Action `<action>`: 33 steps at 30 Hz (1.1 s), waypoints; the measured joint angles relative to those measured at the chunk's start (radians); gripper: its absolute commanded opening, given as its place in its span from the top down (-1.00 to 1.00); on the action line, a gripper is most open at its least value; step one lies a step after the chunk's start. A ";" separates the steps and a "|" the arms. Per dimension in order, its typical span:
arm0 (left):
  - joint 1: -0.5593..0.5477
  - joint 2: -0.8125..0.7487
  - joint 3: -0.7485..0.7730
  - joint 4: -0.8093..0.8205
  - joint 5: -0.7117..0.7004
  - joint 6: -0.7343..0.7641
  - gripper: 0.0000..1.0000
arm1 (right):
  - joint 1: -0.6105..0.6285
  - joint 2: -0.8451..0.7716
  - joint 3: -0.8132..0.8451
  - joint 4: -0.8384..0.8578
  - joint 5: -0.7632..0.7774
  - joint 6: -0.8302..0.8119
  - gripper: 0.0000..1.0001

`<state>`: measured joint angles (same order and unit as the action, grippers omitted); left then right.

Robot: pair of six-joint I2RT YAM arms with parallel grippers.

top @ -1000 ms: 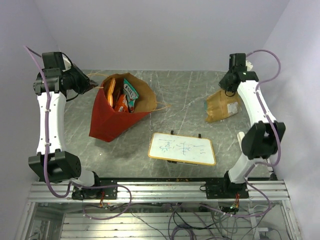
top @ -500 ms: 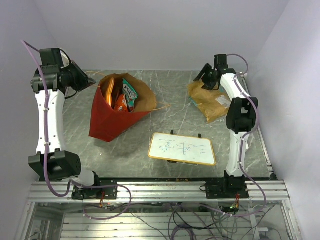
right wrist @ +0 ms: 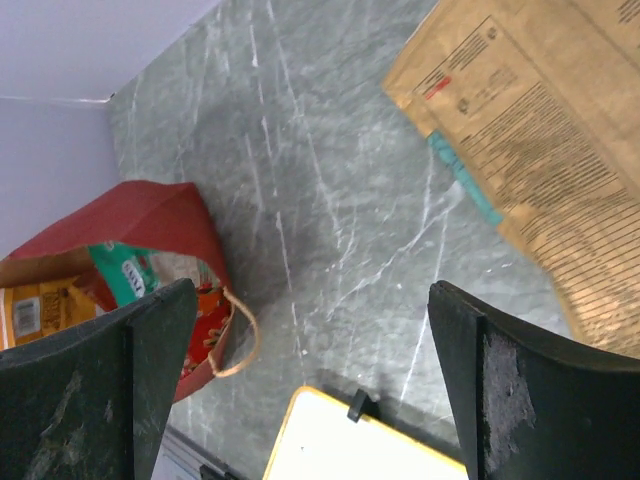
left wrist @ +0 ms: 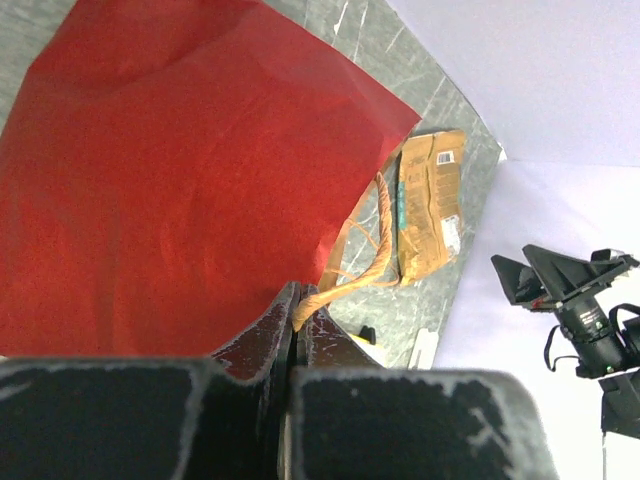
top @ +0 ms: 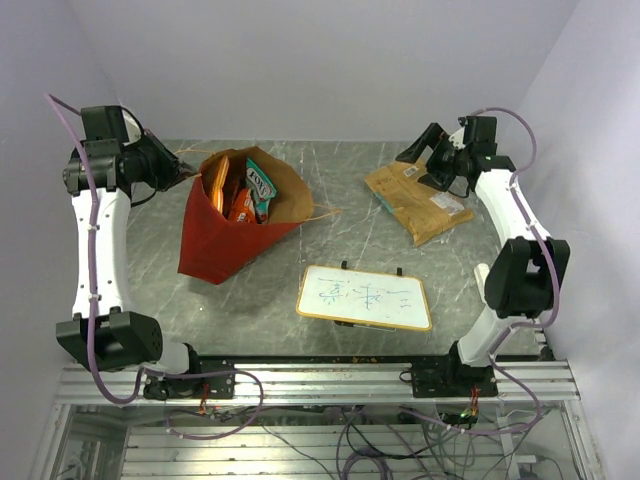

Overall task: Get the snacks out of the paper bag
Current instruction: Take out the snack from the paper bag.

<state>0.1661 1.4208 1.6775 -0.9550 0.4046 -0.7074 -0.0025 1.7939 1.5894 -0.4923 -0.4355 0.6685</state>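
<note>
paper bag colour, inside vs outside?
The paper bag is red outside, brown kraft inside; clearest in the top external view.

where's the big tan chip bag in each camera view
Top external: the chip bag lies flat at the far right of the table.
Left wrist: the chip bag is right of centre, just past the string handle.
Right wrist: the chip bag fills the upper right corner, cut off by the edge.
Shared landmark: the red paper bag, in all three.
</note>
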 measured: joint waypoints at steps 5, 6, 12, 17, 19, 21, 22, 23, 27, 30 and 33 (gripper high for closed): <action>0.000 -0.013 -0.021 -0.002 0.016 -0.020 0.86 | 0.079 -0.085 -0.049 0.021 0.011 0.023 -1.00; 0.000 -0.017 -0.025 -0.002 0.019 -0.023 0.86 | 0.119 -0.094 -0.049 0.023 0.023 0.028 -1.00; -0.011 -0.036 -0.051 0.003 0.027 -0.035 0.86 | 0.393 -0.118 -0.014 0.074 0.090 0.080 -0.89; -0.015 -0.037 -0.058 0.009 0.034 -0.048 0.86 | 0.607 -0.061 0.115 0.143 0.130 0.150 -0.77; -0.015 -0.037 -0.058 0.009 0.034 -0.051 0.86 | 0.661 0.006 0.208 0.157 0.137 0.167 -0.73; -0.015 -0.037 -0.058 0.010 0.034 -0.053 0.86 | 0.712 0.101 0.326 0.162 0.146 0.183 -0.65; -0.015 -0.037 -0.058 0.010 0.034 -0.053 0.86 | 0.722 0.124 0.350 0.166 0.150 0.187 -0.63; -0.015 -0.037 -0.058 0.011 0.034 -0.053 0.86 | 0.747 0.172 0.406 0.152 0.158 0.193 -0.60; -0.015 -0.038 -0.058 0.012 0.034 -0.053 0.86 | 0.806 0.293 0.521 0.126 0.167 0.207 -0.32; -0.015 -0.039 -0.058 0.012 0.034 -0.053 0.86 | 0.838 0.332 0.530 0.117 0.157 0.222 -0.28; -0.016 -0.039 -0.058 0.013 0.034 -0.053 0.86 | 0.861 0.359 0.544 0.110 0.151 0.229 -0.26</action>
<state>0.1501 1.3823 1.6199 -0.9424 0.4381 -0.7601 0.8589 2.1525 2.1334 -0.3820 -0.2848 0.8978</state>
